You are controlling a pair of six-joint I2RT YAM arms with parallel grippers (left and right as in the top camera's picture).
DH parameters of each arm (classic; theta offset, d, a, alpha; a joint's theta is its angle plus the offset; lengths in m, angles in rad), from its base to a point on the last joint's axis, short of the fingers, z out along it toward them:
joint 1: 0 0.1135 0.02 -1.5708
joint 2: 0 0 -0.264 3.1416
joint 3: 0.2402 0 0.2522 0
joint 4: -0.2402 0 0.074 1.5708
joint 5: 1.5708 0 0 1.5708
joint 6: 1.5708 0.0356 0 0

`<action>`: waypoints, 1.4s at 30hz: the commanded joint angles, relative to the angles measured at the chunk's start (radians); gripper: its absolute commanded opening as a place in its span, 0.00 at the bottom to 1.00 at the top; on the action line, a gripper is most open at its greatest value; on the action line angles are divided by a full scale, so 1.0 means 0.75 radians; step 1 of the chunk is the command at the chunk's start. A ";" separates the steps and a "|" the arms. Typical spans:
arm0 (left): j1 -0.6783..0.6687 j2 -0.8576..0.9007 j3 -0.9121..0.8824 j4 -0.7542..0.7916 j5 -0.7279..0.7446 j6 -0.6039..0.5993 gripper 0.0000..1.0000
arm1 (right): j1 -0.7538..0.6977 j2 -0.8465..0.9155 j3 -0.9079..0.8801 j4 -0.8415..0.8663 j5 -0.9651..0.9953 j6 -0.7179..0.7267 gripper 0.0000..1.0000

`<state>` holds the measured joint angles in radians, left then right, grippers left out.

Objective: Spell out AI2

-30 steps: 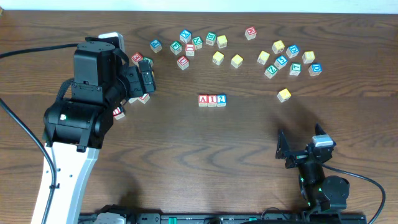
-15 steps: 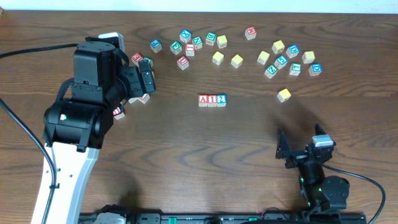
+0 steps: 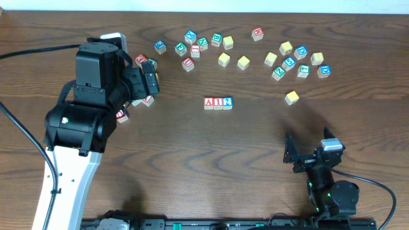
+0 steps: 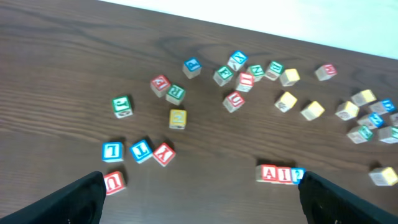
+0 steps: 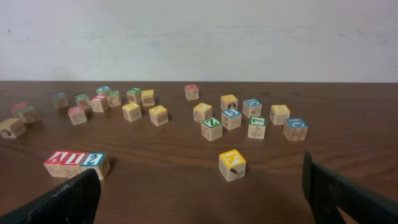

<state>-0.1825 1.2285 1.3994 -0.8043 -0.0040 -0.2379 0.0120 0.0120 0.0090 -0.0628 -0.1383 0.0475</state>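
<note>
**Wooden cubes read A-I-2 at mid-table, both grippers empty**

Overhead: I see the A cube [image 3: 209, 102], I cube [image 3: 218, 102] and 2 cube [image 3: 227, 102] in one straight row, touching side to side, near the middle of the table [image 3: 192, 160]. They lie well apart from the loose cubes [image 3: 223, 59] strewn along the far side. The left gripper [image 3: 151, 76] hangs over the left-hand cluster with its jaws spread and nothing between them. The right gripper [image 3: 310, 145] sits near the front right, spread just as wide and also empty.

Left wrist: the jaws show as dark shapes in both bottom corners, far apart, with bare wood between. The row lies at lower right, and the right jaw partly hides the 2 cube.

Right wrist: the jaws stand wide here too. The row sits at lower left, letters facing me, and a lone yellow cube [image 5: 232, 165] lies nearer the centre.

To me the word looks spelled. If a cube needs nudging, I expect it to be light and rigid, with smooth painted faces that may slip. Because neighbours touch, I would pinch each cube from above on its near and far faces.
</note>
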 commanded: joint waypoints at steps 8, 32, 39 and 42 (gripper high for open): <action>0.129 -0.363 -0.531 0.483 -0.026 0.089 0.98 | -0.005 -0.008 -0.005 -0.002 0.006 -0.015 0.99; 0.348 -1.428 -1.716 0.890 0.140 0.409 0.98 | -0.005 -0.008 -0.005 -0.002 0.006 -0.015 0.99; 0.348 -1.547 -1.829 0.922 0.132 0.447 0.98 | -0.005 -0.008 -0.005 -0.002 0.006 -0.015 0.99; 0.348 -1.586 -1.850 0.965 0.121 0.452 0.98 | -0.005 -0.008 -0.005 -0.002 0.006 -0.015 0.99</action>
<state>0.0723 0.0654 0.0467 -0.0826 0.0982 0.0784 0.0120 0.0120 0.0086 -0.0624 -0.1383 0.0471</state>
